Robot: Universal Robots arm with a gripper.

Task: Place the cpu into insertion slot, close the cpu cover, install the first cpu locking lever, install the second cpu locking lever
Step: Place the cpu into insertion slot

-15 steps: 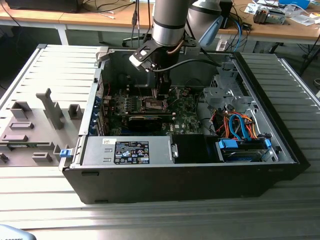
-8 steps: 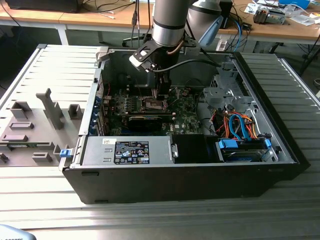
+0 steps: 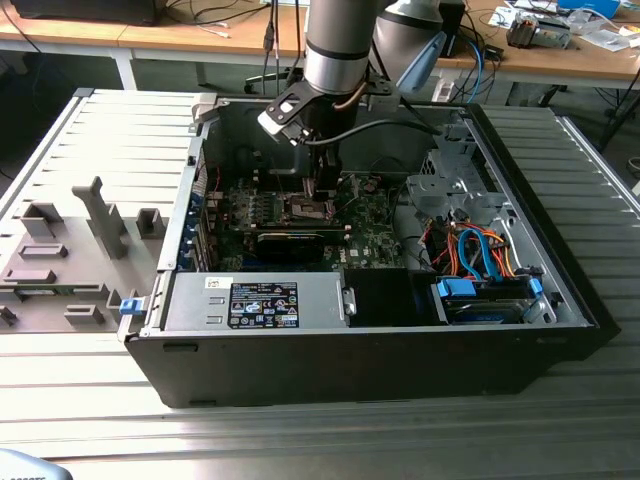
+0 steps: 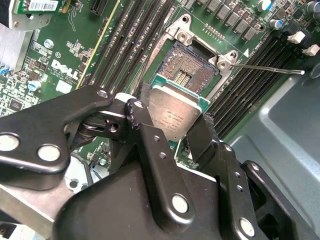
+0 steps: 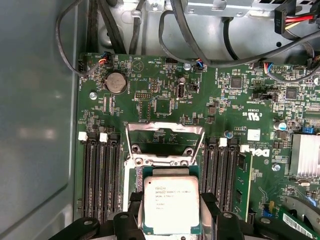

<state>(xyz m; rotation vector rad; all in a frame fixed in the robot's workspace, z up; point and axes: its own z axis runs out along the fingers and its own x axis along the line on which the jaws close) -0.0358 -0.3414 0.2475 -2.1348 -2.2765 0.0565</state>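
Note:
My gripper (image 4: pixel 172 127) is shut on the cpu (image 4: pixel 175 116), a flat square chip with a silver top, its black fingers (image 4: pixel 146 131) clamping two opposite edges. I hold the cpu tilted, just above and to one side of the insertion slot (image 4: pixel 192 67), whose pin field lies bare inside its metal rim. In the first wrist view the cpu (image 5: pixel 171 204) covers most of the slot, and the cpu cover (image 5: pixel 165 125) stands swung up at the slot's far edge. A thin locking lever (image 4: pixel 270 68) sticks out beside the slot. The exterior view shows the gripper (image 3: pixel 322 190) low over the green motherboard (image 3: pixel 375 235).
Black memory slots (image 5: pixel 100 175) flank the socket on both sides. A finned heat sink (image 5: pixel 305 155) and cables (image 5: pixel 200 50) lie close by. The open computer case (image 3: pixel 560 290) holds a power supply (image 3: pixel 260 300) in front and a drive cage (image 3: pixel 450 190) at the exterior view's right.

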